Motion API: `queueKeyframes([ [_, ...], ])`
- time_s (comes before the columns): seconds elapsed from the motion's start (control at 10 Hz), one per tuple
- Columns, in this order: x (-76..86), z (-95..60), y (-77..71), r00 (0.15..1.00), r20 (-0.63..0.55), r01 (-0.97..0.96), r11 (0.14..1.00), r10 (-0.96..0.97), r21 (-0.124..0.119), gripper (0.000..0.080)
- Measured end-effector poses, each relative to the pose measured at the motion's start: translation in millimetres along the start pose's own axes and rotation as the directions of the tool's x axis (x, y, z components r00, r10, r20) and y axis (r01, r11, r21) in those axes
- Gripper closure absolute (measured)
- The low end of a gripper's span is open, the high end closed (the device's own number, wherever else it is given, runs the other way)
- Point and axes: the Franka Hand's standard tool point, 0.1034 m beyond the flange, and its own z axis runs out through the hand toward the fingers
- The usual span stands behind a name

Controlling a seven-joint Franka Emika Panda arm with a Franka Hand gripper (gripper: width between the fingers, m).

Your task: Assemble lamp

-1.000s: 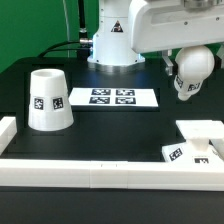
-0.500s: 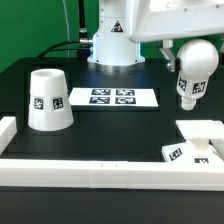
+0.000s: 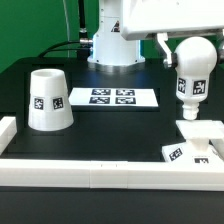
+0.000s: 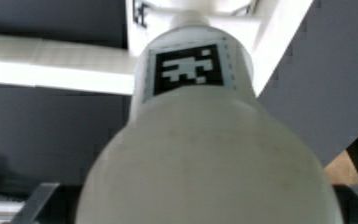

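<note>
My gripper [image 3: 186, 48] is shut on the bulb post [image 3: 192, 72], a white part with a round top and a square tag. It hangs nearly upright, narrow end down, just above the flat square base [image 3: 206, 133] at the exterior view's right, without touching it. In the wrist view the bulb post [image 4: 194, 130] fills the picture and hides most of my gripper [image 4: 202, 208]; only dark finger edges show beside it. The tapered shade [image 3: 47, 98] stands on the table at the exterior view's left, apart from the rest.
The marker board [image 3: 112, 98] lies in the middle at the back, before the arm's pedestal [image 3: 112, 45]. A long white rail [image 3: 90, 171] runs along the table's front edge, with a short end piece [image 3: 7, 130] at the exterior view's left.
The gripper has turned with the bulb post. The post has swung from tilted to nearly upright and now hangs over the base.
</note>
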Motion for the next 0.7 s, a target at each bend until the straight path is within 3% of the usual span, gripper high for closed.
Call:
queueKeyframes([
  [0.3,29.3,-0.7,7.9,1.0,0.014,0.023,1.0,-0.023,0.002,0.0221],
  [0.5,35.0,5.4,10.3,1.0,0.016,0.019,1.0,-0.019,0.003,0.0221],
  [0.7,26.1,16.3,3.3,0.999,0.033,0.021,1.0,-0.021,0.012,0.0221],
])
